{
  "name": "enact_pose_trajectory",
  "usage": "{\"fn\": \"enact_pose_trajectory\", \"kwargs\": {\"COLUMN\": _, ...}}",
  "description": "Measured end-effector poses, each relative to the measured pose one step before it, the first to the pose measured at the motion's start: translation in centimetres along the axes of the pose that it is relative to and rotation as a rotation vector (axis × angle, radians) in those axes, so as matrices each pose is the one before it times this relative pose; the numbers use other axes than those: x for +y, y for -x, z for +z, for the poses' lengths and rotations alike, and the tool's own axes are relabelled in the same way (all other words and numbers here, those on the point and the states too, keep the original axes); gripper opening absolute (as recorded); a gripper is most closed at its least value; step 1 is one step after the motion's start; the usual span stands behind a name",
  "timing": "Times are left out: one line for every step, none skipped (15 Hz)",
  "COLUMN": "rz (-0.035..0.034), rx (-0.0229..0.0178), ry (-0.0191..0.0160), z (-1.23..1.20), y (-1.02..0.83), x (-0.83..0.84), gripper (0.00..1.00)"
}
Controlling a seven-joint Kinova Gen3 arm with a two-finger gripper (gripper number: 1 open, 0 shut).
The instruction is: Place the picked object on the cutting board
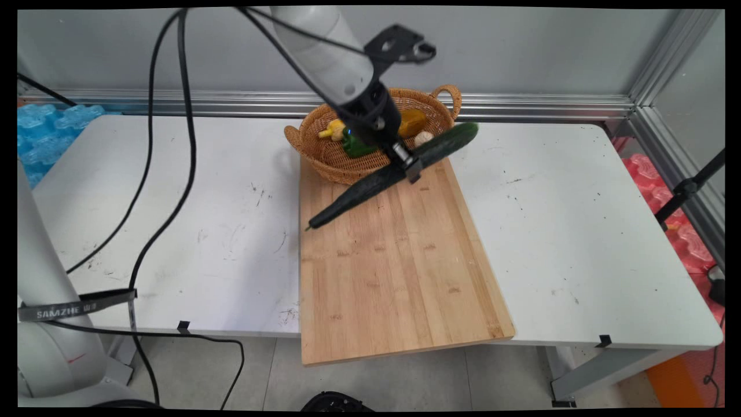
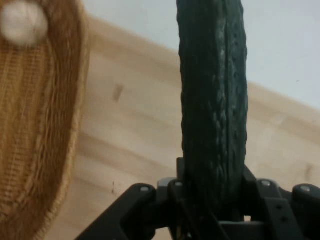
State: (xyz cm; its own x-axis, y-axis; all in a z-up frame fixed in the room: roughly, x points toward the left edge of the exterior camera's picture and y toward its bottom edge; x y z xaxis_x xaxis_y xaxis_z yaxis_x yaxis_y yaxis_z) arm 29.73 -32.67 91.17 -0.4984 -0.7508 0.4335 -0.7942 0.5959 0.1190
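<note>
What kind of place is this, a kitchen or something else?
Most likely a robot lab, not a real kitchen. A robot gripper holds a cucumber over a cutting board on a bare white table, with aluminium framing against a plain wall and cables hanging down.

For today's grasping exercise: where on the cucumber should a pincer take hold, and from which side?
Probably near the middle of the cucumber, from above, jaws across its narrow width. It is long and slender, so a mid-length hold should limit tipping. The pincer grips it roughly there now, tilted over the cutting board beside the basket.
</note>
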Motion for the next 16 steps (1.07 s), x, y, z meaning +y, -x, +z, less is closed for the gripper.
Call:
{"fn": "enact_pose_trajectory", "kwargs": {"rz": -0.01289, "rx": -0.01481, "ry": -0.00878, "z": 0.939, "y": 0.590, "x": -0.029, "gripper": 0.00}}
{"fn": "enact_pose_trajectory", "kwargs": {"rz": -0.00823, "rx": -0.01090, "ry": -0.00588, "z": 0.735, "y": 0.405, "x": -0.033, "gripper": 0.00}}
{"fn": "enact_pose_trajectory", "kwargs": {"rz": -0.00814, "rx": -0.01305, "ry": -0.00569, "z": 0.897, "y": 0.436, "x": -0.065, "gripper": 0.00}}
{"fn": "enact_pose_trajectory", "kwargs": {"rz": -0.00449, "rx": -0.01190, "ry": -0.00447, "z": 0.918, "y": 0.367, "x": -0.074, "gripper": 0.00}}
{"fn": "enact_pose_trajectory", "kwargs": {"rz": -0.00498, "rx": -0.01206, "ry": -0.00444, "z": 0.911, "y": 0.393, "x": -0.104, "gripper": 0.00}}
{"fn": "enact_pose_trajectory", "kwargs": {"rz": -0.00386, "rx": -0.00987, "ry": -0.00320, "z": 0.777, "y": 0.291, "x": -0.079, "gripper": 0.00}}
{"fn": "enact_pose_trajectory", "kwargs": {"rz": -0.00277, "rx": -0.00594, "ry": -0.00181, "z": 0.514, "y": 0.165, "x": -0.060, "gripper": 0.00}}
{"fn": "enact_pose_trajectory", "kwargs": {"rz": -0.00358, "rx": -0.00907, "ry": -0.00297, "z": 0.772, "y": 0.251, "x": -0.079, "gripper": 0.00}}
{"fn": "enact_pose_trajectory", "kwargs": {"rz": -0.00456, "rx": -0.00907, "ry": -0.00245, "z": 0.842, "y": 0.263, "x": -0.086, "gripper": 0.00}}
{"fn": "enact_pose_trajectory", "kwargs": {"rz": -0.00510, "rx": -0.00757, "ry": -0.00136, "z": 0.813, "y": 0.242, "x": -0.080, "gripper": 0.00}}
{"fn": "enact_pose_trajectory", "kwargs": {"rz": -0.00423, "rx": -0.00580, "ry": -0.00030, "z": 0.669, "y": 0.174, "x": -0.054, "gripper": 0.00}}
{"fn": "enact_pose_trajectory", "kwargs": {"rz": -0.00408, "rx": -0.00494, "ry": -0.00008, "z": 0.725, "y": 0.169, "x": -0.066, "gripper": 0.00}}
{"fn": "enact_pose_trajectory", "kwargs": {"rz": -0.00400, "rx": -0.00439, "ry": -0.00036, "z": 0.663, "y": 0.172, "x": -0.090, "gripper": 0.00}}
{"fn": "enact_pose_trajectory", "kwargs": {"rz": -0.00282, "rx": -0.00295, "ry": -0.00041, "z": 0.507, "y": 0.133, "x": -0.077, "gripper": 0.00}}
{"fn": "enact_pose_trajectory", "kwargs": {"rz": -0.00053, "rx": -0.00123, "ry": 0.00013, "z": 0.302, "y": 0.080, "x": -0.045, "gripper": 0.00}}
{"fn": "enact_pose_trajectory", "kwargs": {"rz": -0.00011, "rx": -0.00137, "ry": 0.00050, "z": 0.471, "y": 0.136, "x": -0.080, "gripper": 0.00}}
